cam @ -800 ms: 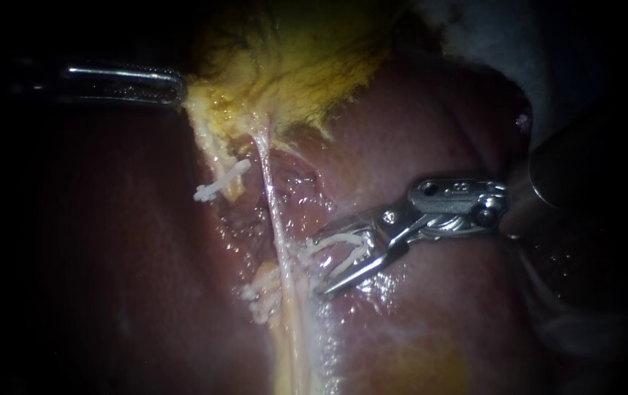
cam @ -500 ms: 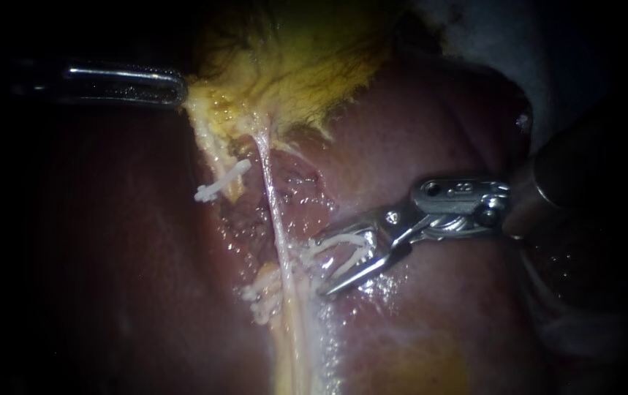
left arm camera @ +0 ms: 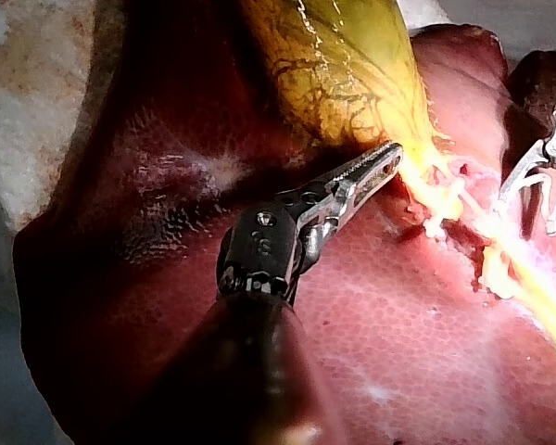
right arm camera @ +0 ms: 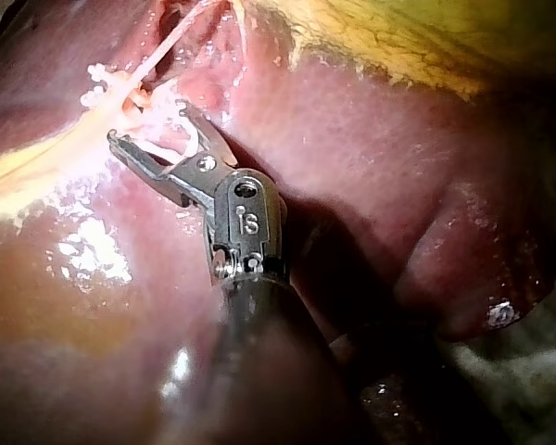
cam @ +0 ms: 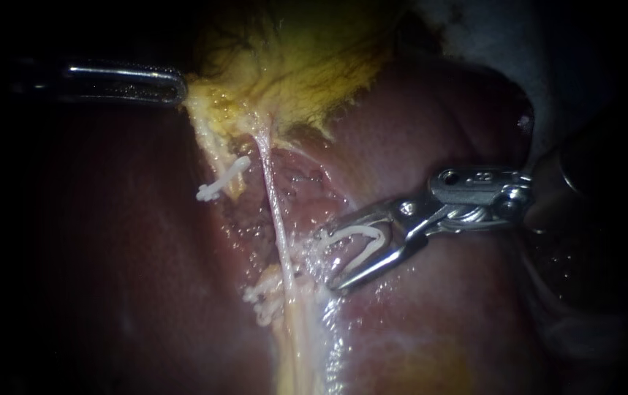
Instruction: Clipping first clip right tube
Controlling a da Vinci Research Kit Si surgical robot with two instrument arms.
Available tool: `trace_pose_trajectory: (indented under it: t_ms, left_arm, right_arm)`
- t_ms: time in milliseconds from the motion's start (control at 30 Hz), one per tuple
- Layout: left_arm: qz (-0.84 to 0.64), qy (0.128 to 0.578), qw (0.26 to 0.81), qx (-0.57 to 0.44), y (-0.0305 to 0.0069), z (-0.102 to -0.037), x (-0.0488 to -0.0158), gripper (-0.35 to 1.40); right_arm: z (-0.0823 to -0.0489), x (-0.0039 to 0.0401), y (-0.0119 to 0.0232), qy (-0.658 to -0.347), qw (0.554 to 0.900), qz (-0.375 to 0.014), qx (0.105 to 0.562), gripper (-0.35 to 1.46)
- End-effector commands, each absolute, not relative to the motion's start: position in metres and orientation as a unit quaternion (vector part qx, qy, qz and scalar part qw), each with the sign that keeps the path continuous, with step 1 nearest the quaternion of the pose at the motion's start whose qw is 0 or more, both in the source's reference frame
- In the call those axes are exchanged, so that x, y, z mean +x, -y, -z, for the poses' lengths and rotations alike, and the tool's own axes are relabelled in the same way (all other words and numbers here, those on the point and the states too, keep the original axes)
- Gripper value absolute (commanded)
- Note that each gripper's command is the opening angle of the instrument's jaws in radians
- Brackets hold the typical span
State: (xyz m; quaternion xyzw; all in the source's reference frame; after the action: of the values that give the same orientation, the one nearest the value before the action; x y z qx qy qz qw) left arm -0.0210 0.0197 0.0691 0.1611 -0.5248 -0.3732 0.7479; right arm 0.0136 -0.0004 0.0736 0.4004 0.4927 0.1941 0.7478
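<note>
Since the earlier pictures my right instrument has drawn back a little over the liver: its tips now stand just beside the right tube, where before they nearly touched it. Its jaws stand wide apart and carry a white open clip between them, one leg along each jaw; the tube is not yet between the legs. This tube is the thin pale strand running from the gallbladder down across the liver. On the tube's other side, close to it, sit some small white clips, and further up a closed clip on a yellow strand. Beyond the tube's upper end my left instrument has its jaws pressed together on the gallbladder's edge and, I judge, holds it taut. The step in hand is the approach. Next, the open clip must go forward until the tube lies fully between its legs, square to it, and only then close
</note>
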Motion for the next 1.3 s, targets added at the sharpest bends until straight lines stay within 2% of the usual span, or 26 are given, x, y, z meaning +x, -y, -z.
trace_pose_trajectory:
  t_ms: [33, 400, 600, 1300]
  left_arm:
    - [0.373, 0.525, 0.748, 0.161, -0.0197, -0.0691, -0.0210, -0.35]
    - [0.373, 0.525, 0.748, 0.161, -0.0197, -0.0692, -0.0211, -0.35]
    - [0.373, 0.525, 0.748, 0.161, -0.0197, -0.0692, -0.0211, -0.35]
    - [0.373, 0.525, 0.748, 0.160, -0.0195, -0.0694, -0.0212, -0.35]
  right_arm:
    - [-0.0734, 0.0137, 0.0003, -0.493, 0.748, -0.195, 0.400, 0.53]
    - [-0.0724, 0.0145, -0.0001, -0.496, 0.751, -0.218, 0.378, 0.52]
    - [-0.0725, 0.0152, -0.0001, -0.475, 0.769, -0.216, 0.369, 0.52]
    - [-0.0739, 0.0183, 0.0010, -0.463, 0.769, -0.238, 0.371, 0.51]
